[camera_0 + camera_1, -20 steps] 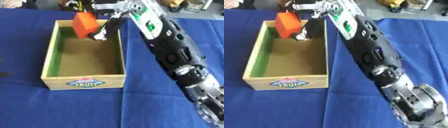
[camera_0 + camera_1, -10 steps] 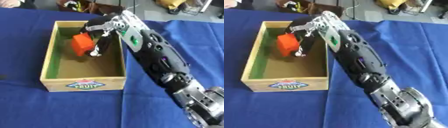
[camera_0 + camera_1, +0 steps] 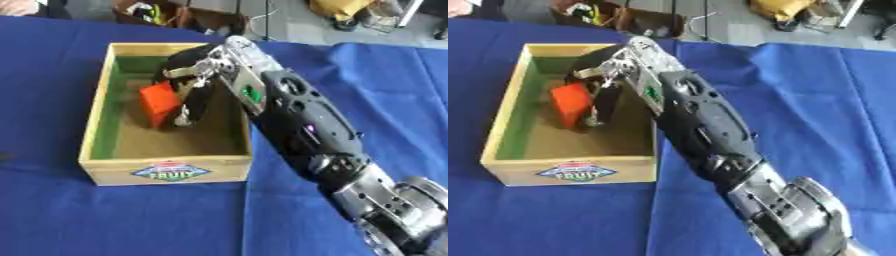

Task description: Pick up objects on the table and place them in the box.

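The right robot hand (image 3: 194,87) reaches down into the wooden box (image 3: 98,125), its dark fingers curled round an orange block (image 3: 158,103) that it holds low inside, at or just above the box floor; whether the block already rests on the bottom cannot be told. The arm (image 3: 297,125) comes in from the lower right and slants across the box's right wall, which seems the reason for the tilted hold: the hand has to clear the rim and still lower the block into the middle of the space. The block looks hard-edged and boxy, with flat matte faces, likely plastic or painted wood, so it should sit steady once let go. The box is pale plank wood with a green-tinted inner left wall, a brownish floor and a printed fruit label (image 3: 171,172) on its near face. It stands on a counter covered with a blue cloth (image 3: 131,220), soft and faintly creased. The placing step appears nearly done, and only the release seems left. The left robot hand shows in neither view.
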`<state>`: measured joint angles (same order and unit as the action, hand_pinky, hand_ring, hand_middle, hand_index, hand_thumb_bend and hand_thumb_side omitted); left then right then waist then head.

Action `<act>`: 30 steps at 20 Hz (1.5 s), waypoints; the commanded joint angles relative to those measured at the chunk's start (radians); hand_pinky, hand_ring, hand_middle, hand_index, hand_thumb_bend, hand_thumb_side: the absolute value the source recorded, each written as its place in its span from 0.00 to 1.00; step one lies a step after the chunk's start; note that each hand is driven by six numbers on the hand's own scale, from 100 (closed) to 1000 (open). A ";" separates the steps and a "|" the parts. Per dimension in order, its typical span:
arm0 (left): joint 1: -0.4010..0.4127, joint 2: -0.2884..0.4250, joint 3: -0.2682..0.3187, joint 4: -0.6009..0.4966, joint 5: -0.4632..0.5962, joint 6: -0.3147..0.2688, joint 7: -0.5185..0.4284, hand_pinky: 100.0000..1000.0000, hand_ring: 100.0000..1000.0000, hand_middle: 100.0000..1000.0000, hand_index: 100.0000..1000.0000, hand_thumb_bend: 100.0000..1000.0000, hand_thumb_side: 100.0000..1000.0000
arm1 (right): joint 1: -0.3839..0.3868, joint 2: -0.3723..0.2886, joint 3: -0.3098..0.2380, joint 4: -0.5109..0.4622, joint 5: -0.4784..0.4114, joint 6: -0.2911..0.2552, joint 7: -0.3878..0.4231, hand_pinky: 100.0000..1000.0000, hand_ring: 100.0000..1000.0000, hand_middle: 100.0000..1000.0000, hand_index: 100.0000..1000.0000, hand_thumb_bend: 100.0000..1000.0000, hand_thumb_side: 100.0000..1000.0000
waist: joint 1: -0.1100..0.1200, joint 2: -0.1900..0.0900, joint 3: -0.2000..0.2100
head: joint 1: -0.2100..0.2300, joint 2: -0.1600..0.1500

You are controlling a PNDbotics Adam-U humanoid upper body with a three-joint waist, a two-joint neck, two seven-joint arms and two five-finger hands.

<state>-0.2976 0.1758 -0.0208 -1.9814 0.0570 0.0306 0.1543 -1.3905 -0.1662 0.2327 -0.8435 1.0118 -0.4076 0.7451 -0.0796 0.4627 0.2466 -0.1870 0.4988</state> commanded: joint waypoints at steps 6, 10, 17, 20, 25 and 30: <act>-0.003 0.007 -0.003 -0.019 0.002 0.001 -0.006 0.60 0.80 0.76 0.74 0.00 0.99 | -0.031 -0.013 -0.036 -0.056 0.045 -0.172 0.105 0.78 0.87 0.86 0.93 0.34 1.00 | 0.007 -0.027 -0.002 | 0.003 -0.009; 0.000 0.007 -0.004 -0.019 0.003 0.002 -0.008 0.60 0.80 0.76 0.74 0.00 0.99 | -0.031 -0.019 -0.041 -0.081 0.059 -0.156 0.069 0.80 0.89 0.88 0.94 0.38 1.00 | 0.009 -0.030 -0.005 | 0.005 -0.004; -0.001 0.006 -0.004 -0.019 0.003 0.002 -0.008 0.60 0.80 0.76 0.74 0.00 0.99 | -0.030 -0.021 -0.042 -0.085 0.067 -0.151 0.062 0.80 0.89 0.88 0.94 0.38 1.00 | 0.010 -0.031 -0.007 | 0.004 -0.005; 0.006 0.003 -0.001 -0.019 0.003 0.004 -0.004 0.60 0.80 0.76 0.74 0.00 0.99 | -0.048 -0.029 -0.068 -0.111 0.051 -0.145 0.046 0.80 0.88 0.86 0.93 0.14 1.00 | 0.021 -0.038 -0.014 | 0.010 0.002; 0.017 0.002 0.011 -0.019 -0.002 0.002 0.011 0.60 0.80 0.76 0.74 0.00 0.98 | -0.054 -0.095 -0.171 -0.214 -0.013 -0.133 -0.018 0.78 0.82 0.82 0.91 0.00 0.95 | 0.038 -0.054 -0.037 | 0.036 0.029; 0.027 0.008 0.027 -0.019 -0.024 -0.002 0.032 0.60 0.80 0.76 0.74 0.00 0.98 | 0.006 -0.196 -0.281 -0.324 -0.080 -0.070 -0.085 0.82 0.79 0.79 0.88 0.00 1.00 | 0.055 -0.065 -0.067 | 0.071 0.058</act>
<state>-0.2672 0.1746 -0.0061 -1.9814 0.0418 0.0311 0.1790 -1.3676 -0.3193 -0.0165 -1.1213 0.9545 -0.4721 0.6600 -0.0288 0.4269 0.1772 -0.1251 0.5459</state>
